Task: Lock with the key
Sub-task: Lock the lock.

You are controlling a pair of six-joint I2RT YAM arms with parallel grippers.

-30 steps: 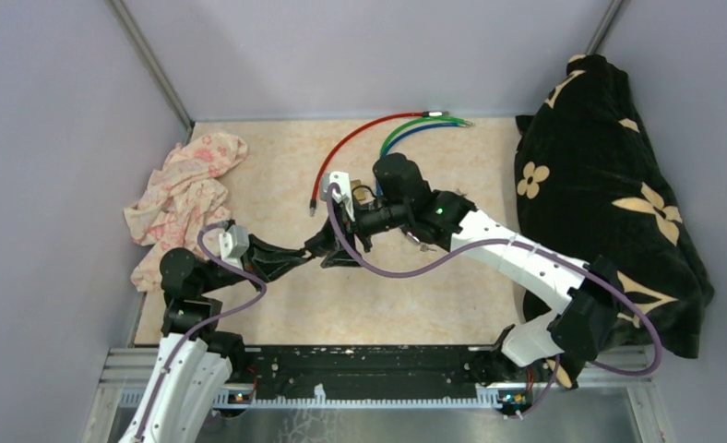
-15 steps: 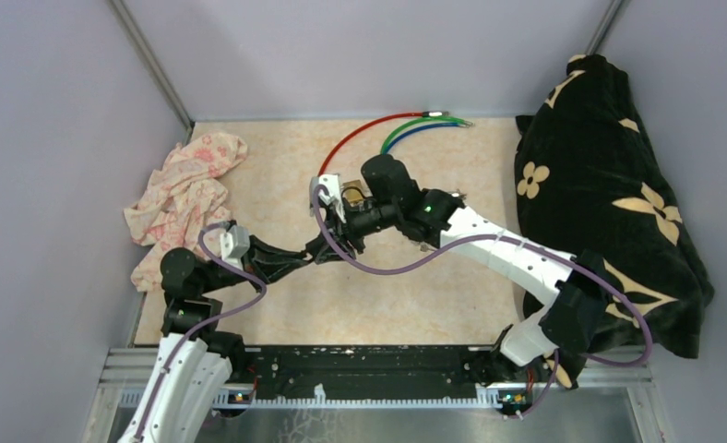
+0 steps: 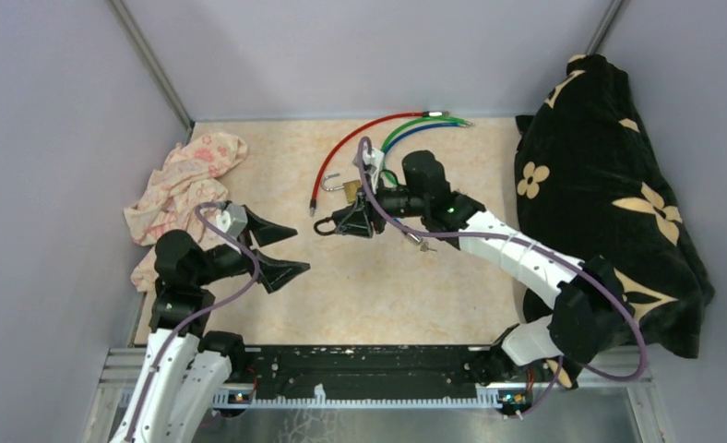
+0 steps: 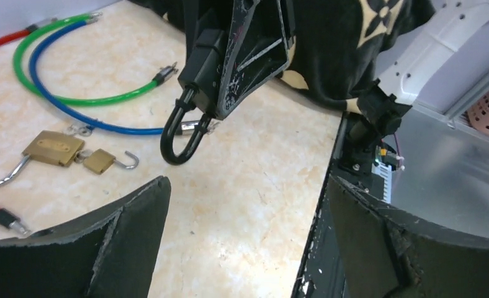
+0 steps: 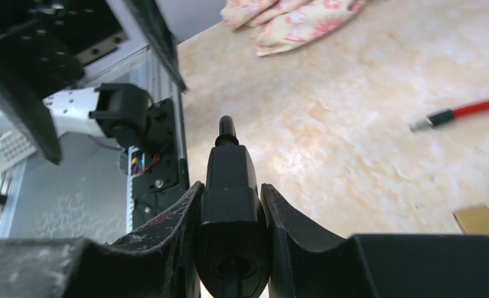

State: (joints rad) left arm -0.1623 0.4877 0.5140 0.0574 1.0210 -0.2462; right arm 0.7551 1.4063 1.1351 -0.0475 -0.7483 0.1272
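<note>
My right gripper (image 3: 349,221) is shut on a black padlock (image 5: 229,167) and holds it above the table's middle. Its black shackle (image 4: 181,139) points toward the left arm. In the right wrist view the padlock's keyhole end faces the camera with a dark stub in it; I cannot tell what the stub is. A small silver key (image 3: 422,245) lies on the table under the right arm. My left gripper (image 3: 301,249) stands wide open, apart from the padlock, with nothing between its fingers (image 4: 136,217).
Two brass padlocks (image 4: 53,147) with open shackles lie beyond the black one. Red, green and blue cables (image 3: 406,125) curve along the back. A floral cloth (image 3: 184,194) lies at the left edge and a black flowered blanket (image 3: 609,185) at the right.
My left gripper let go at the padlock and opened wide. The right gripper closed on the padlock and moved it a little to the far right.
</note>
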